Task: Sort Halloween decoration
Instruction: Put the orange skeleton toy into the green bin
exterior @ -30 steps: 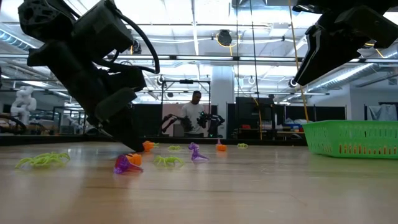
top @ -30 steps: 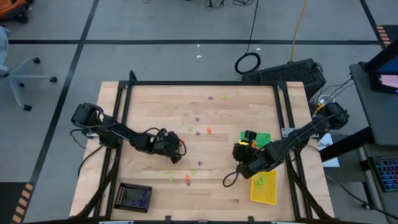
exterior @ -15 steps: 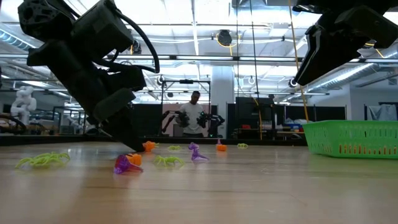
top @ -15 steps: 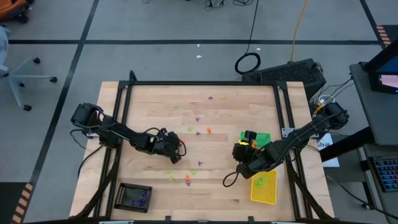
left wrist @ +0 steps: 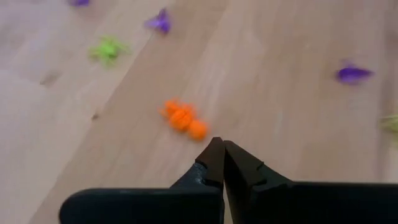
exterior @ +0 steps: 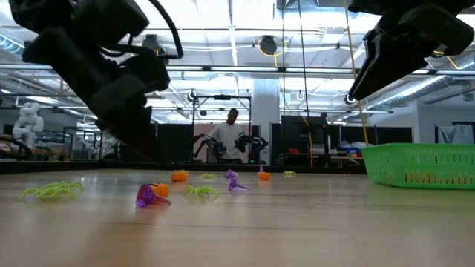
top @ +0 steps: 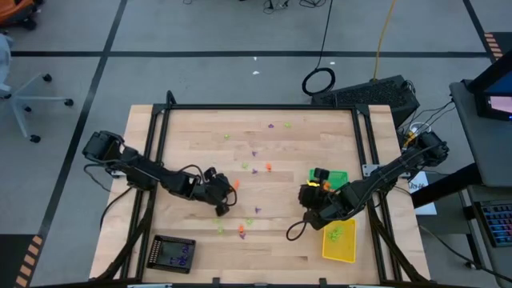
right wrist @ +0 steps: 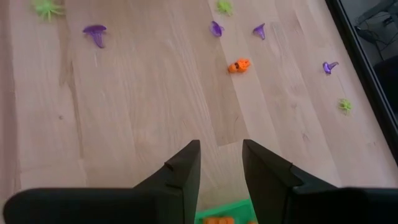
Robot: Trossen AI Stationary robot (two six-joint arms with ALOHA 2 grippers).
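The left end effector [left wrist: 222, 163] hangs above the middle of the desk [top: 200, 136], its fingers pressed together with nothing between them; an orange trinket [left wrist: 183, 118] lies on the wood just beyond the tips. The right end effector [right wrist: 221, 165] hovers at the green tray [top: 340, 176] near the desk's right edge, fingers parted and empty. Purple, green and orange trinkets [exterior: 152, 194] lie scattered across the desk's middle.

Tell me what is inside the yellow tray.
In the high view the yellow tray holds a small cluster of lime green trinkets near its far end. The rest of its floor looks bare. The right arm hides at most a corner of the tray.
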